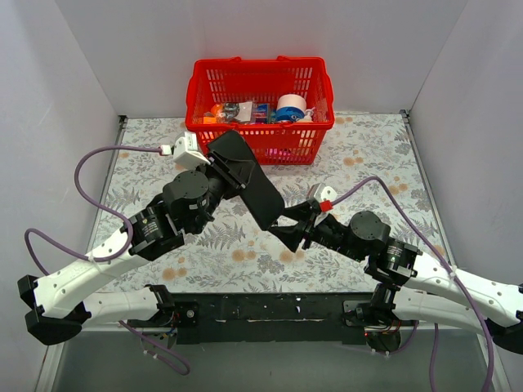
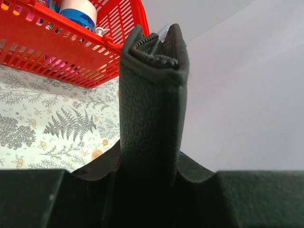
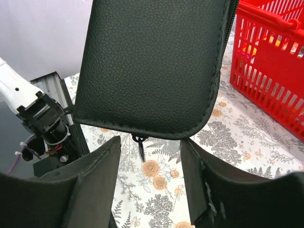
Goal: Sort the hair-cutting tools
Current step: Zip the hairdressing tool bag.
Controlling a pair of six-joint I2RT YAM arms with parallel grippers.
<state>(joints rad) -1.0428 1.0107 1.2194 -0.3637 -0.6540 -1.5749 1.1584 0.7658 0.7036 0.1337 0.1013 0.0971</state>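
Left fingers (image 2: 47, 199) grip the soft black pouch (image 1: 245, 180) by one end. Right fingers (image 3: 95, 180) gape beneath its tiny, slippery-looking zipper pull (image 3: 141, 145), likely the spot to pinch.

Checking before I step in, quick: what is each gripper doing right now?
Left gripper: closed on the black zip pouch, holding it in the air.
Right gripper: open, jaws just under the pouch's lower edge, holding nothing.

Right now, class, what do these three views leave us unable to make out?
- The scissors and comb: seen in no view; perhaps inside the black pouch, whose walls hide its contents.
- A pale tip at the pouch mouth, left wrist view: too little shows to name.
- The red basket contents, top view: small, half hidden by its walls.
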